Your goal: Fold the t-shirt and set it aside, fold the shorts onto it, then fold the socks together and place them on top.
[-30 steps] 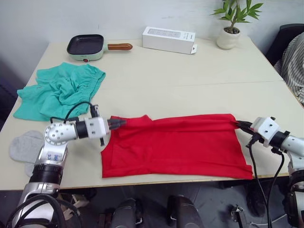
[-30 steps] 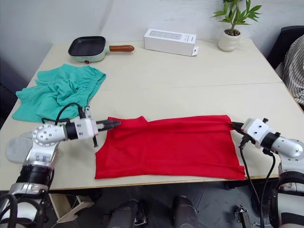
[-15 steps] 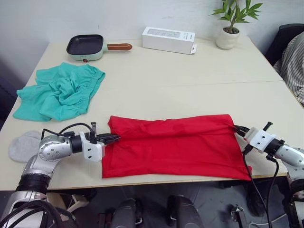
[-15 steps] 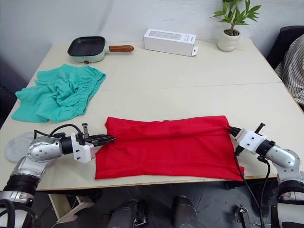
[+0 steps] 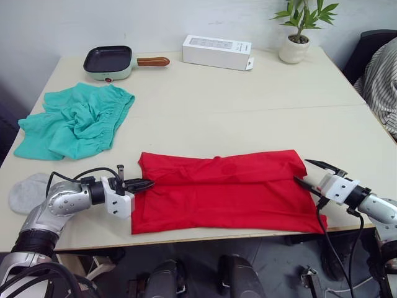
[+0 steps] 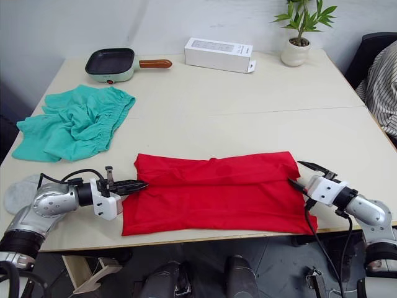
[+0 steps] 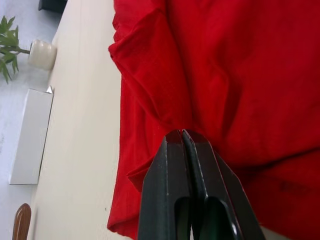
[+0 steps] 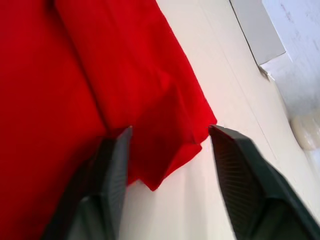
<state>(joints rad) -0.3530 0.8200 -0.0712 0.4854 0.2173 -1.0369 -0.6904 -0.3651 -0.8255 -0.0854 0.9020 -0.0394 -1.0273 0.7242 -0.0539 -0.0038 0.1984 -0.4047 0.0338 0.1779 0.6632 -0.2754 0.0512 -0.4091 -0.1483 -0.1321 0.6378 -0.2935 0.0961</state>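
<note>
The red t-shirt [image 5: 223,189] lies folded into a long band across the near half of the table. My left gripper [image 5: 146,184] is shut on a fold at the shirt's left edge; in the left wrist view the black fingertips [image 7: 172,137] pinch red cloth. At the shirt's right edge my right gripper [image 5: 313,172] stands open, and the shirt's corner [image 8: 170,150] lies between its spread fingers [image 8: 235,150] without being gripped. The teal-green shorts [image 5: 74,127] lie crumpled at the far left. A light grey sock [image 5: 28,192] rests by the table's left front corner.
A green pan [image 5: 111,60] with a brown handle, a white box [image 5: 216,51] and a potted plant [image 5: 296,37] stand along the table's far edge. Striped cloth [image 5: 381,81] hangs beyond the table's right side. The table's front edge [image 5: 223,236] runs just below the shirt.
The right gripper has opened and let go of the shirt's right edge. Both grippers came down and nearer, laying the shirt's upper layer flat. The left gripper keeps its hold.
</note>
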